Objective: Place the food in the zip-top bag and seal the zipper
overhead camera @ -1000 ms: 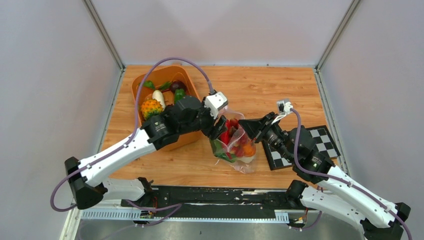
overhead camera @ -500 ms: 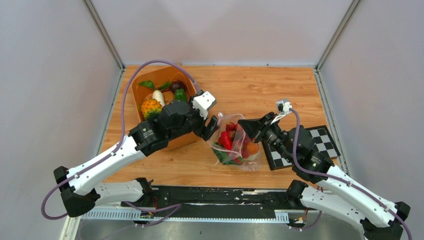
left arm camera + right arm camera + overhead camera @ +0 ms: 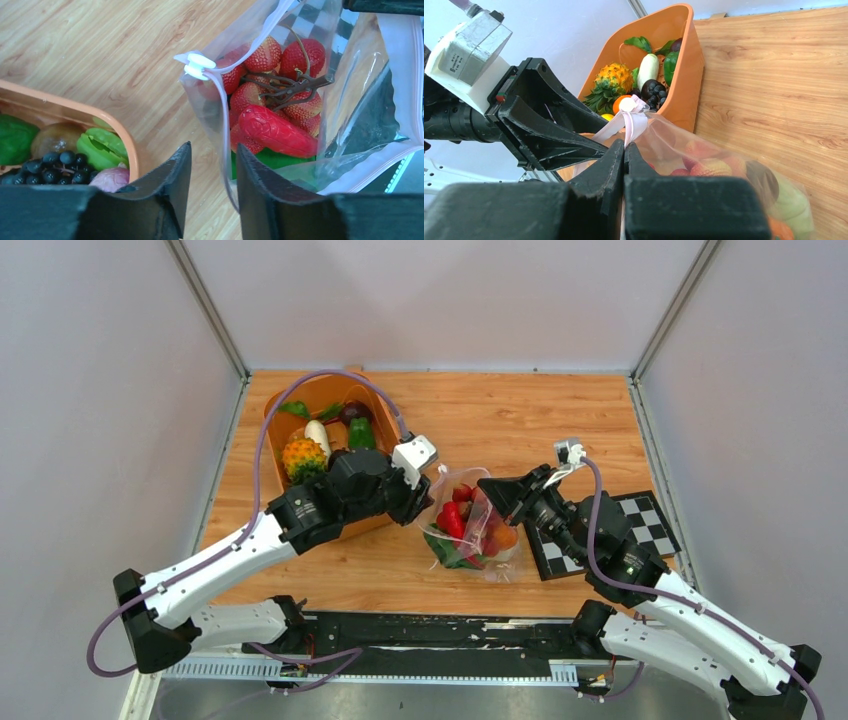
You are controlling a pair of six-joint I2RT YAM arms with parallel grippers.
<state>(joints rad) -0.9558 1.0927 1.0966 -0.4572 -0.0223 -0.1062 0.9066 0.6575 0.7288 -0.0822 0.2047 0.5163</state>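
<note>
Bag (image 3: 470, 535) (food (image 3: 277, 132) inside): left gripper (image 3: 213, 150) is closing, jaws narrowly open around its edge; right gripper (image 3: 624, 146) is clamped on the zipper (image 3: 629, 125), so sealing's next.

Reads clear and glossy on the zip-top bag (image 3: 215, 115), with a pale pink-white band for the zipper (image 3: 407, 75) and a white slider (image 3: 197, 64) at the corner. Inside, bright red strawberries (image 3: 265, 55) flecked with seeds, dark brown stems, a deeper glossy red pepper (image 3: 277, 132), dark green leaves (image 3: 280, 161) below. Now the tub (image 3: 318, 392): plain orange, with a yellow-orange pineapple (image 3: 303, 455) topped in green, black grapes (image 3: 45, 167), a white radish (image 3: 317, 433). Matte black on the left pincer (image 3: 212, 150) and the right pincer (image 3: 624, 147). Black-and-white checks on the board (image 3: 640, 520). Warm light-brown wood grain across the bench (image 3: 500, 410). Purple for the cables (image 3: 260, 450).
</note>
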